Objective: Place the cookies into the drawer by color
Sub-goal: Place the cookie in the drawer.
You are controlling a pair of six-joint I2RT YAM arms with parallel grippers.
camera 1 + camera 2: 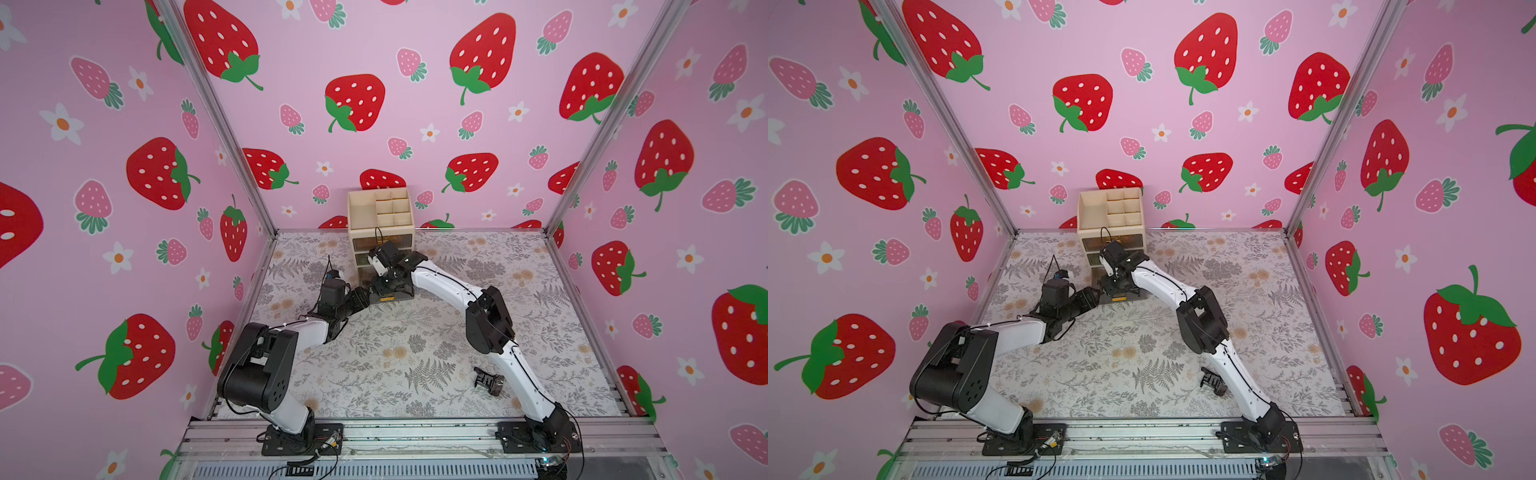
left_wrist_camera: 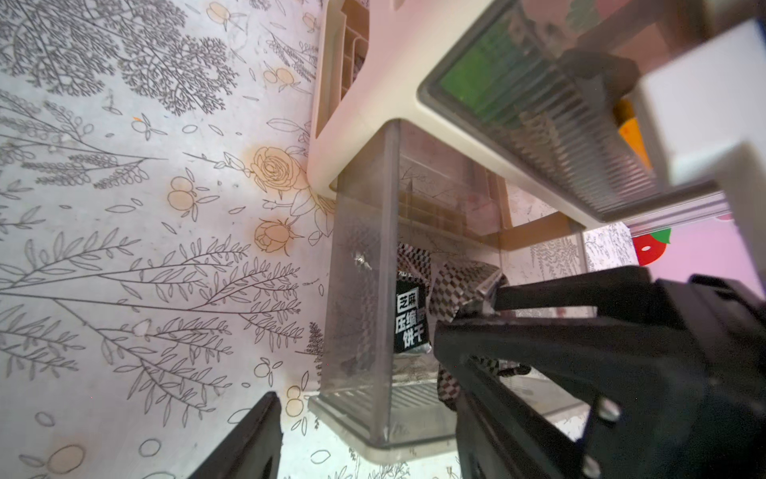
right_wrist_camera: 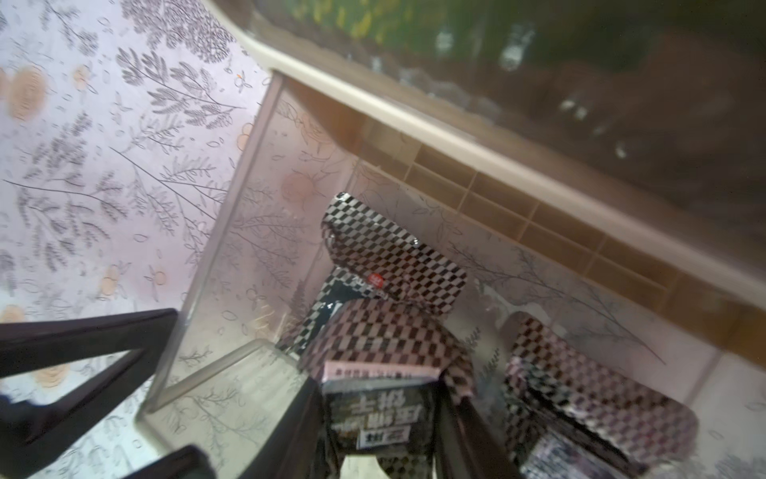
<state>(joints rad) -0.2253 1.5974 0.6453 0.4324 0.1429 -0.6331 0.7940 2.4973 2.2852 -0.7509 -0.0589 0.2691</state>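
Nearly done, I judge: the right claw [image 3: 379,394], narrow, holds a black cookie packet [image 3: 373,419] inside the open bottom drawer [image 2: 360,290] beside other black packets [image 3: 393,249]; green shows through the shut drawer above [image 2: 476,70]; the left claw [image 2: 364,419] stands wide at the drawer's corner; one loose black packet [image 1: 489,380] lies on the worktop [image 1: 415,332]

Black checkered cookies [image 3: 396,253] inside open bottom drawer [image 2: 356,315], stray black cookie [image 1: 490,379] outside

Floral-print tabletop [image 1: 415,353] spreading out beneath the right pincer [image 1: 385,286], ferns and pale roses all over it; beyond the pincer the pink strawberry wall [image 1: 415,62] climbs, silver corner posts [image 1: 216,112] off to either side, and a metal rail [image 1: 415,434] along the table's near edge
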